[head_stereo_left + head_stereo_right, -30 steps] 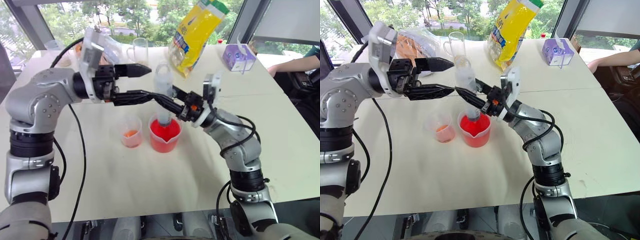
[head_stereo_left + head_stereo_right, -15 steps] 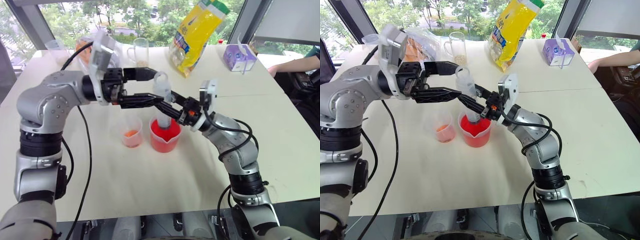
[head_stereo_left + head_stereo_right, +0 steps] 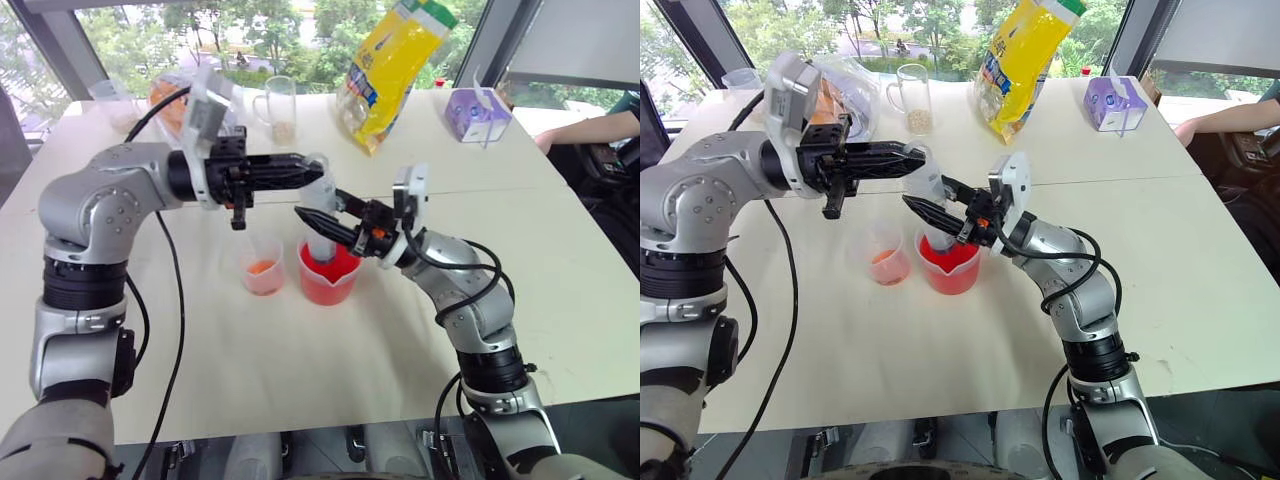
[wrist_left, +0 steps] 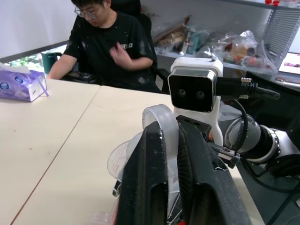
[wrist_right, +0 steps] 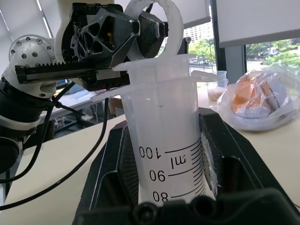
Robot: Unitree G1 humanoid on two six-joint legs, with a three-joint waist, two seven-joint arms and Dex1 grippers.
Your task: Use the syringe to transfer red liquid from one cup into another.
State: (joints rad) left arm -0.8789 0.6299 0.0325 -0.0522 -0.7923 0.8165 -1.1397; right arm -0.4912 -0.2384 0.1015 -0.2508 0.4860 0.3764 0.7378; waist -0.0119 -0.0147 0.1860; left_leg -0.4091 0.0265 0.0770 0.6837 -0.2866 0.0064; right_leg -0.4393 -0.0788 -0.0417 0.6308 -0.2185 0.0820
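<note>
On the pale tabletop (image 3: 840, 340) the red beaker (image 3: 950, 264) stands just beside the small pinkish cup (image 3: 887, 262), which has an orange spot at its bottom. The syringe (image 3: 931, 196) stands tilted in the beaker, its lower end in the red liquid (image 3: 952, 270). The right claw (image 3: 923, 210) is clamped across its barrel, and the left claw (image 3: 912, 155), pressed together, appears to pinch the plunger top, though that spot is hard to make out. Behind stand a glass mug (image 3: 913, 98), a yellow bag (image 3: 1025, 55) and a purple tissue box (image 3: 1112, 104).

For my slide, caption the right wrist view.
Right gripper holds the syringe barrel while the left gripper grips its plunger ring.
</note>
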